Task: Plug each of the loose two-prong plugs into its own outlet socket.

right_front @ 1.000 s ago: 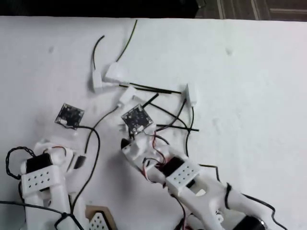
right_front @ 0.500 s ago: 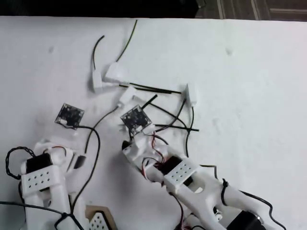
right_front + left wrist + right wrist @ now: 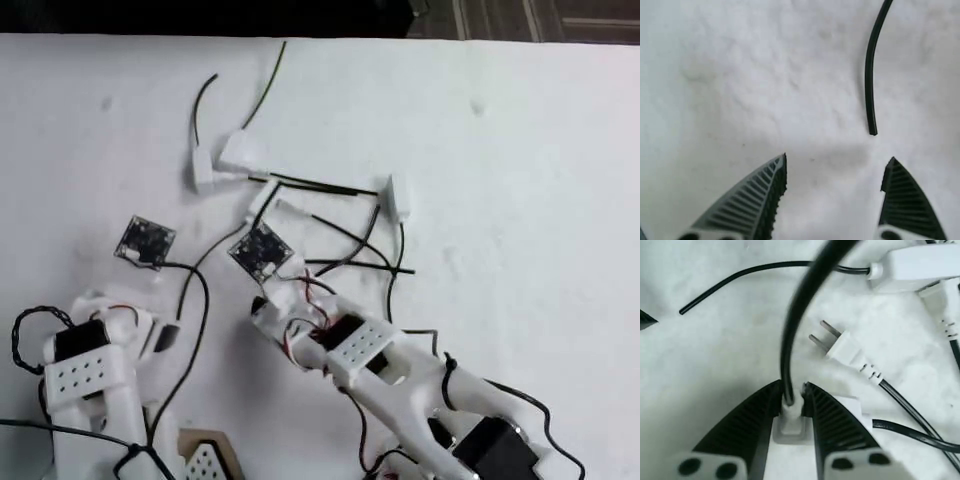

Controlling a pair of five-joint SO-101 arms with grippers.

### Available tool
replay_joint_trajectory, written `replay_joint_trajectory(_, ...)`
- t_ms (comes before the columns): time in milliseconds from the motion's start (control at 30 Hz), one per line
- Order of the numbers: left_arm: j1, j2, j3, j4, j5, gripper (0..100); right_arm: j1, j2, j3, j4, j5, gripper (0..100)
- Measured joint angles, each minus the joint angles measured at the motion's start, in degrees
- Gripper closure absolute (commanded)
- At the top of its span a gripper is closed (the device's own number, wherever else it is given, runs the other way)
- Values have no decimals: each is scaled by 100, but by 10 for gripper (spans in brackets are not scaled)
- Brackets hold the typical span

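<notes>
- Table (image 3: pixel 520 180): white top, carrying all items below.
- My right arm (image 3: pixel 400 370): white, lying at an angle from the near edge towards the tangle of black cords at mid-table.
- My left arm (image 3: pixel 85 370): white, at the near edge, well apart from the cords' white ends.
- My right gripper (image 3: pixel 792 386): fingers drawn in tight on a white cord end (image 3: pixel 789 422). Its thick black cord rises from between the fingertips. I cannot tell whether this piece is a plug or a socket.
- My left gripper (image 3: pixel 837 159): fingers spread wide, nothing between them, over bare table.
- White socket block (image 3: pixel 920 267): lying flat on the table beyond the right gripper, a black cord leaving one end.
- Loose two-prong plug (image 3: pixel 842 347): white, flat on the table between the right gripper and the socket block, touching neither, prongs pointing away from its cord.
- Cut cord tip (image 3: pixel 872 131): black, on the table near the left gripper's fingertips, untouched.
</notes>
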Motion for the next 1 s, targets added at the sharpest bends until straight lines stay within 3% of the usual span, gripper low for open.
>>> replay_joint_trajectory(100, 0, 0, 0, 0, 0, 695, 0, 0, -62, 97, 97, 976)
replay_joint_trajectory(367, 0, 0, 0, 0, 0, 695, 0, -457, -44, 571, 141, 820)
replay_joint_trajectory(667, 9, 0, 0, 0, 202, 691, 0, -3147, -35, 2497, 141, 792)
replay_joint_trajectory(800, 343, 0, 0, 0, 220, 690, 18, -4299, -35, 3314, 141, 793)
replay_joint_trajectory(1000, 1073, 0, -53, 0, 624, 661, 1064, -5688, -35, 4062, 149, 791)
